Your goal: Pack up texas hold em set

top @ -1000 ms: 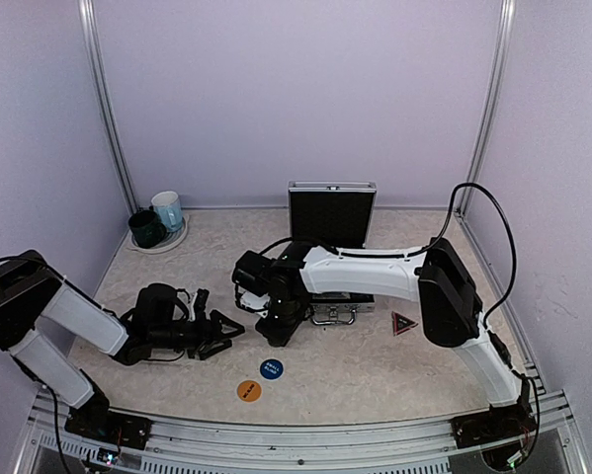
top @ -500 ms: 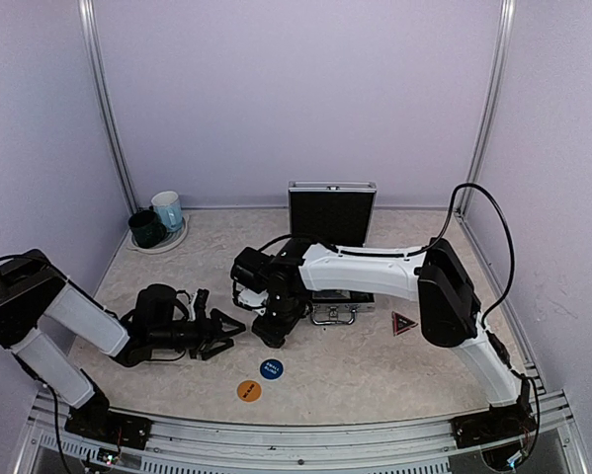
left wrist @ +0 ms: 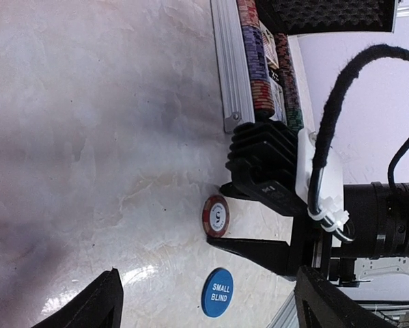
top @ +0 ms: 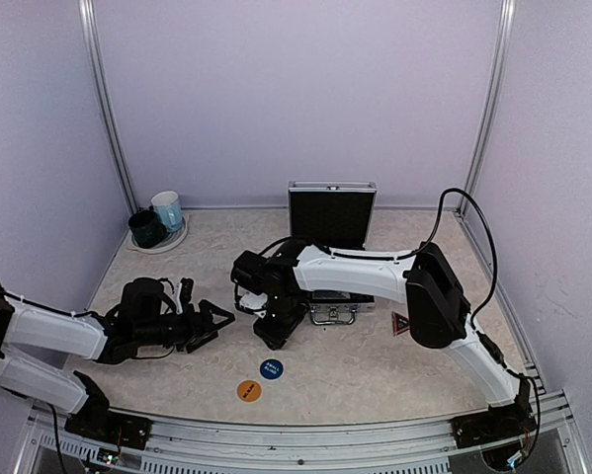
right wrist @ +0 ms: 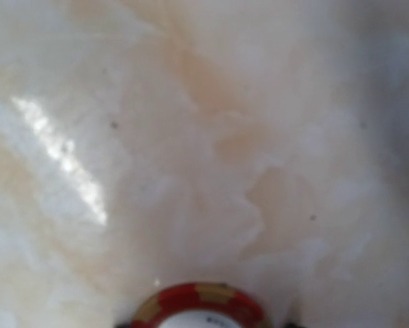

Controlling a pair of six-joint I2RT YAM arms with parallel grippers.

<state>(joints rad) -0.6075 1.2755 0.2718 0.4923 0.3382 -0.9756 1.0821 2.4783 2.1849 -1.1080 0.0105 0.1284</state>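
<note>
- Since a second ago the left arm (top: 53, 331) has sunk low and swung out toward the left edge, drawing the left claw (top: 214, 324) a little to the left; the right arm (top: 365, 275) has barely moved, only its elbow edging left; the things on the desk (top: 375, 380) lie where they lay.
- Left claw: spread wide, holding nothing, low over the desk, left of the right claw (top: 273, 336).
- Right claw: pointed down at the desk, fingers a narrow way apart on either side of one red chip (left wrist: 216, 216) lying flat; whether they touch it I cannot tell.
- One silver case (top: 332, 212), lid upright, behind the right arm; chip stacks (left wrist: 255, 61) lie in rows inside, too crowded to count.
- Two round buttons: one blue button (top: 271, 369) near the red chip; one orange button (top: 248, 391) just beside it, nearer the front edge; one triangular marker (top: 404, 323) right of the case.
- Two mugs side by side at the far left: one dark green mug (top: 145, 229); one light blue mug (top: 167, 209).
</note>
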